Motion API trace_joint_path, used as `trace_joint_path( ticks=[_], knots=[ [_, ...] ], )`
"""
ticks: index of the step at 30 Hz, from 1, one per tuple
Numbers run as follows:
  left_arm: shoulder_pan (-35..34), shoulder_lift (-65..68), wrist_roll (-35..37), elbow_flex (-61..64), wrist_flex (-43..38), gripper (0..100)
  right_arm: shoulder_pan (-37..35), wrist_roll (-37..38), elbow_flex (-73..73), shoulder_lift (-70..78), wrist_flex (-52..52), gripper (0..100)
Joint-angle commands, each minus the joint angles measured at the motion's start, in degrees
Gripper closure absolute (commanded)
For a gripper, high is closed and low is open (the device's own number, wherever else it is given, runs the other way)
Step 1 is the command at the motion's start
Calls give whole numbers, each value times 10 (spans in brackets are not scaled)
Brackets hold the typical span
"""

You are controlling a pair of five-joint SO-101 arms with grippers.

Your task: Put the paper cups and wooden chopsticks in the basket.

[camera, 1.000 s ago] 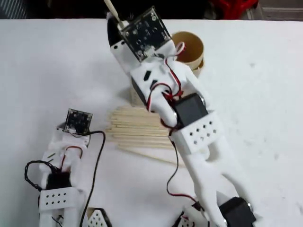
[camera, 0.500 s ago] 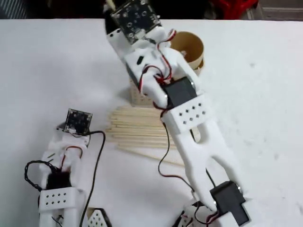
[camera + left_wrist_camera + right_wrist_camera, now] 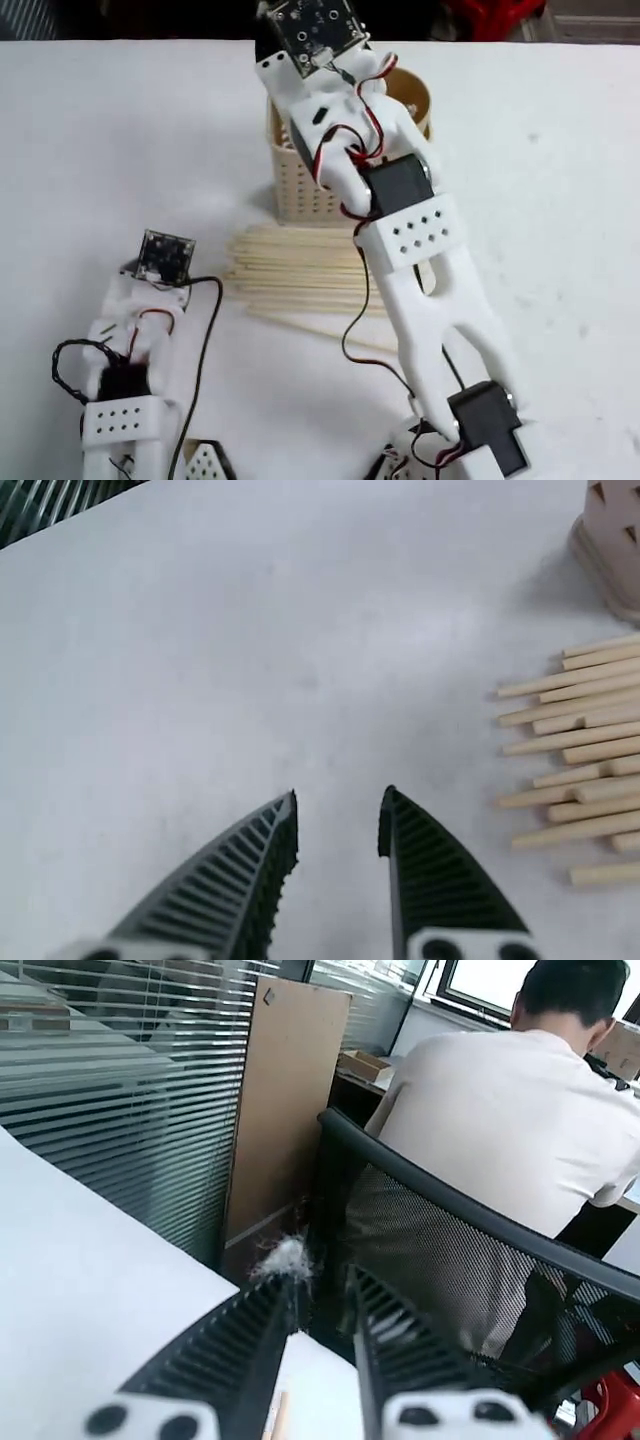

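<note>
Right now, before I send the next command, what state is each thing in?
Basket: upright on the table, contents partly hidden by the right arm.
Paper cup: upright, mouth up, in the basket, at its right end.
Chopsticks: flat in a pile on the table, outside the basket.
Left gripper: fingers open, empty, over bare table.
Right gripper: raised at the table's far edge, grip unclear.
</note>
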Motion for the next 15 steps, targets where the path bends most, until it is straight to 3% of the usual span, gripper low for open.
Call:
trace_joint_path(
  ticks=[1,9,12,15],
  knots=[
    [11,-8,-4,-1,2,846,7,-3,-28,-32,67,981],
    [11,-8,-4,-1,2,846,7,-3,-22,-149,422,981],
    [11,-8,-4,-1,2,846,7,-3,37,-184,543,981],
    [11,-8,-4,-1,2,846,7,-3,143,-217,596,981]
  ],
)
